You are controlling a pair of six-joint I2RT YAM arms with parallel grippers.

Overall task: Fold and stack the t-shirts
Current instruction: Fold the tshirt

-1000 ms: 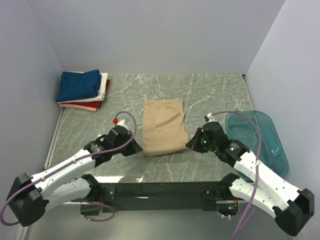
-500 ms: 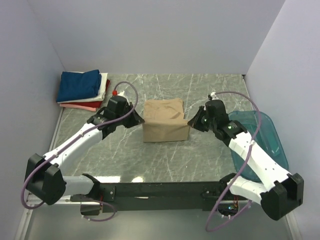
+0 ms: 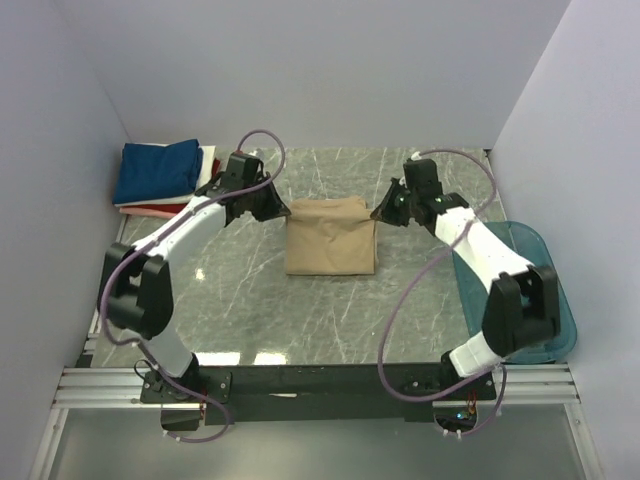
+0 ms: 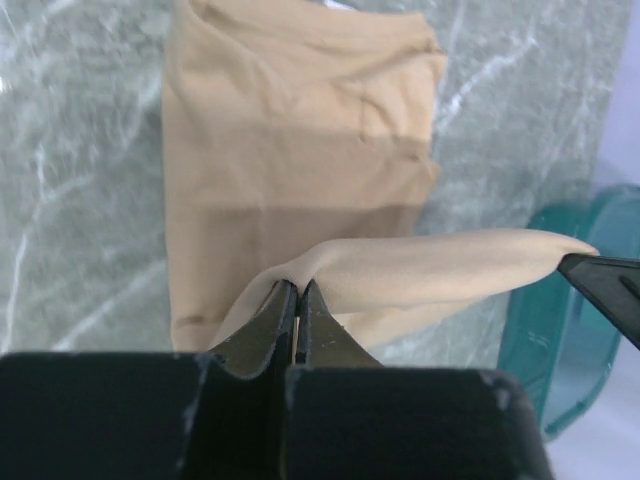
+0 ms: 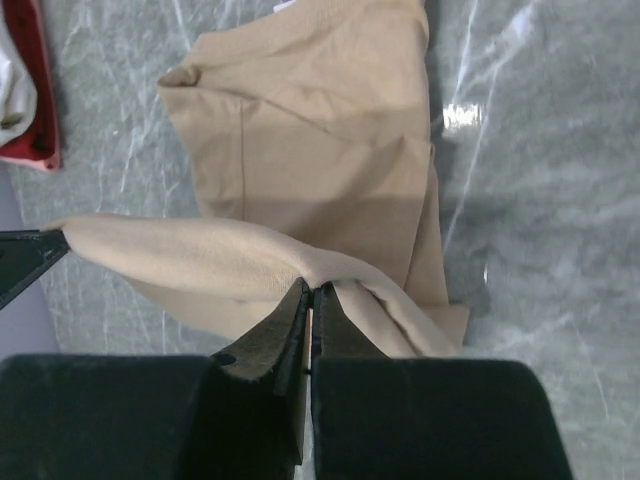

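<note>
The tan t-shirt is being folded in half at the middle of the table. My left gripper is shut on its far left corner, and my right gripper is shut on its far right corner. Both hold the carried edge a little above the lower layer. In the left wrist view the cloth stretches from my shut left gripper across to the right gripper's tip. The right wrist view shows the cloth pinched in my shut right gripper. A stack of folded t-shirts, navy on top, lies at the far left.
A teal plastic tub stands at the right edge, partly under the right arm. It also shows in the left wrist view. Grey walls close the back and both sides. The red shirt edge of the stack shows in the right wrist view.
Both grippers are carrying the near edge of the tan t-shirt away from me toward its far edge, folding it in half. Both arms are now stretched far out.
</note>
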